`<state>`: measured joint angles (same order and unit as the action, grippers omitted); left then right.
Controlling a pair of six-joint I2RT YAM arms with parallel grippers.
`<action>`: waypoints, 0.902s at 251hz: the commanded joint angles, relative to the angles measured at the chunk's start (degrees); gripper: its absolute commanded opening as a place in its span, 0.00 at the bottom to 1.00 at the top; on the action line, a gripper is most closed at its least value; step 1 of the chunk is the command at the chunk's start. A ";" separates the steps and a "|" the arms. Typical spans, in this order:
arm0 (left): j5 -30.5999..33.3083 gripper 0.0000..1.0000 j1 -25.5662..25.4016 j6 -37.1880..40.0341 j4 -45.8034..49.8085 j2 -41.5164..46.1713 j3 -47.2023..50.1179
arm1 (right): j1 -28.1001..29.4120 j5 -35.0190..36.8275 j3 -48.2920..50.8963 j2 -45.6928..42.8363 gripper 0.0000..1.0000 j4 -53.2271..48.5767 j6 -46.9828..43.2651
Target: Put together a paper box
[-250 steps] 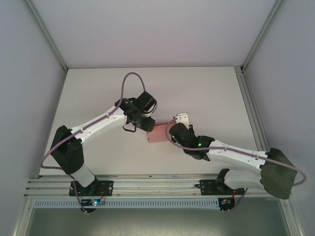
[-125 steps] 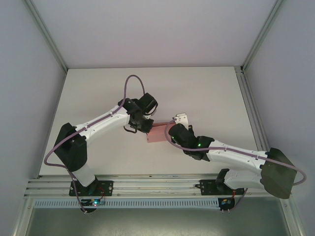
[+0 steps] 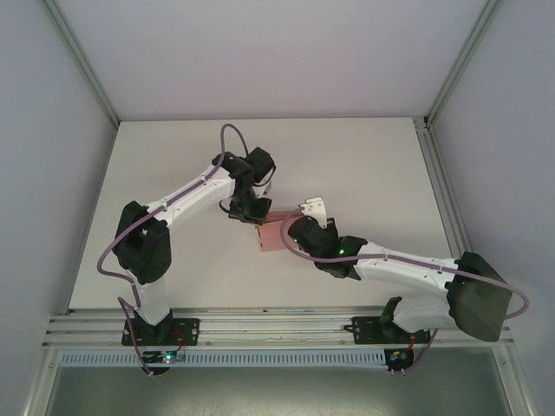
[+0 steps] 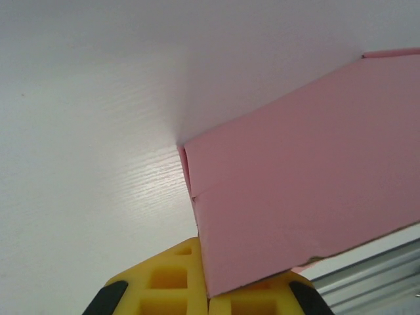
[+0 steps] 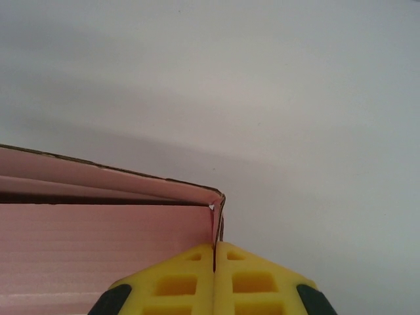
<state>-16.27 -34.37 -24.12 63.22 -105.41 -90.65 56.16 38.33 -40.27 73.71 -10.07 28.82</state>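
The pink paper box lies mid-frame on the worktop, directly between the two arms. The left jaws are shut, pinching a panel edge from the upper left. The right jaws are shut on a thin wall corner from the right. Neither arm is nearer.

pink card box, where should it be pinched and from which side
By a thin wall edge, approached edge-on from either end. The pink thin-card box has broad faces, likely too wide to span; the left fingers and right fingers pinch such edges now.
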 commanded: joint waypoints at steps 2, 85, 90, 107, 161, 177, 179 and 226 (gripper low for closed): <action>-11.46 0.01 1.24 -5.58 -0.21 -3.00 -0.24 | 1.69 -6.56 0.63 2.31 0.00 -4.05 1.41; -12.07 0.00 2.79 -9.43 2.86 -3.89 -1.51 | 2.59 -7.29 1.94 2.31 0.00 -2.41 3.26; -12.29 0.00 2.71 -9.53 2.50 -3.91 -0.94 | 2.63 -7.23 1.90 2.31 0.00 -2.44 3.39; -11.17 0.00 2.46 -9.12 1.91 -3.69 0.69 | 2.73 -7.12 2.35 2.31 0.00 -1.77 3.22; -2.35 0.00 2.12 -3.94 8.58 -3.41 0.38 | 2.78 -6.78 2.22 3.24 0.00 -2.76 3.29; -3.13 0.00 1.92 -5.66 6.91 -2.67 2.30 | 2.74 -6.49 2.15 3.39 0.00 -2.66 3.42; -3.36 0.00 1.93 -5.72 6.63 -2.52 2.62 | 2.77 -6.44 2.09 3.44 0.00 -2.65 3.43; -1.06 0.00 1.05 -5.60 3.29 0.33 6.49 | 2.79 -6.69 1.65 4.65 0.00 -2.35 2.83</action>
<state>-20.49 -31.64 -30.13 64.29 -104.42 -88.47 57.54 38.76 -40.14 75.24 -6.81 31.38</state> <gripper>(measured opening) 0.062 0.056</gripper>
